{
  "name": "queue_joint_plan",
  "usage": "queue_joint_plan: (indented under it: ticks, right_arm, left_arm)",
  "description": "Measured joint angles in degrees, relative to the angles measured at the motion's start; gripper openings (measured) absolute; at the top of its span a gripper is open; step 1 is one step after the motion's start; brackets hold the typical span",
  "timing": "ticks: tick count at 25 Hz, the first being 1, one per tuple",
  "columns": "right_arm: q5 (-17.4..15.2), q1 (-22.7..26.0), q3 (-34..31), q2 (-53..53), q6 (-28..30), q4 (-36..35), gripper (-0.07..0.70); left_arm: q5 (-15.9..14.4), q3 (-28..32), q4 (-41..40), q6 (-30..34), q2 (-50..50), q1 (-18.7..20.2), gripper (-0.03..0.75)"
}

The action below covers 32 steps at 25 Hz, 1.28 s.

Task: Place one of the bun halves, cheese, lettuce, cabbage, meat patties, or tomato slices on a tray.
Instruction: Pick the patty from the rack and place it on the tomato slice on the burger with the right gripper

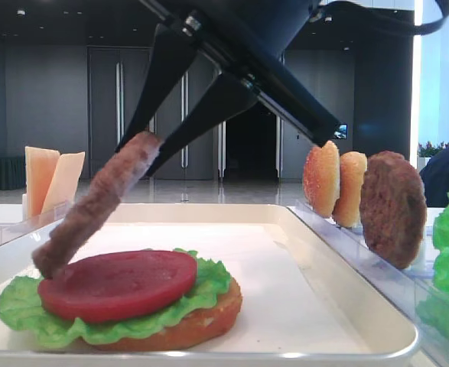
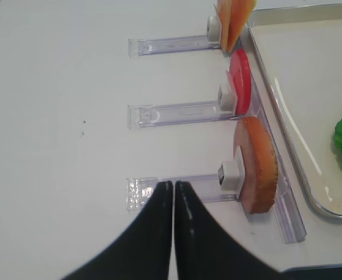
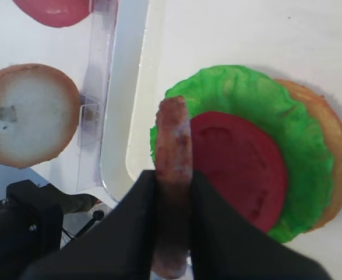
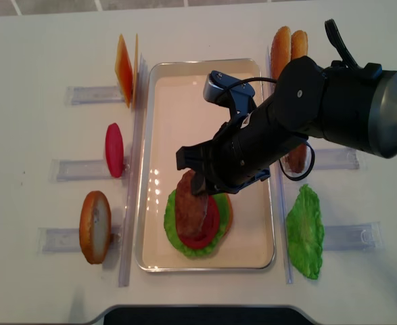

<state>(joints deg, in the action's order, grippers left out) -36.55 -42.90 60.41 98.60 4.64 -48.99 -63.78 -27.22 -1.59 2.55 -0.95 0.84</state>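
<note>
The cream-white tray (image 1: 323, 306) holds a stack: a bun half (image 1: 201, 321), lettuce (image 1: 25, 310) and a tomato slice (image 1: 121, 283). My right gripper (image 1: 138, 153) is shut on a meat patty (image 1: 94, 206) by its upper edge. The patty hangs tilted, and its lower edge touches the left side of the stack. From the right wrist, the patty (image 3: 173, 140) stands edge-on between the black fingers, over the tomato slice (image 3: 240, 163) and lettuce (image 3: 240, 87). My left gripper (image 2: 172, 184) is shut and empty above the table, left of the tray (image 2: 287, 134).
Clear racks flank the tray. On the left they hold cheese (image 4: 124, 61), a tomato slice (image 4: 114, 149) and a bun half (image 4: 95, 227). On the right stand two bun halves (image 1: 323, 180), another patty (image 1: 392, 206) and lettuce (image 4: 305, 230).
</note>
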Motion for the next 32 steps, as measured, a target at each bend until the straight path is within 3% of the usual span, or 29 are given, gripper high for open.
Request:
queue_joint_plan:
  ticks: [19, 27, 32]
  right_arm:
    - [-0.21, 0.63, 0.0, 1.53, 2.71, -3.02, 0.137]
    - [-0.21, 0.63, 0.0, 1.53, 2.71, -3.02, 0.257]
    - [-0.21, 0.63, 0.0, 1.53, 2.71, -2.65, 0.283]
  left_arm:
    - [0.0, 0.0, -0.05, 0.0, 0.0, 0.0, 0.0]
    - [0.0, 0.0, -0.1, 0.0, 0.0, 0.0, 0.0]
    - [0.0, 0.0, -0.1, 0.0, 0.0, 0.0, 0.0]
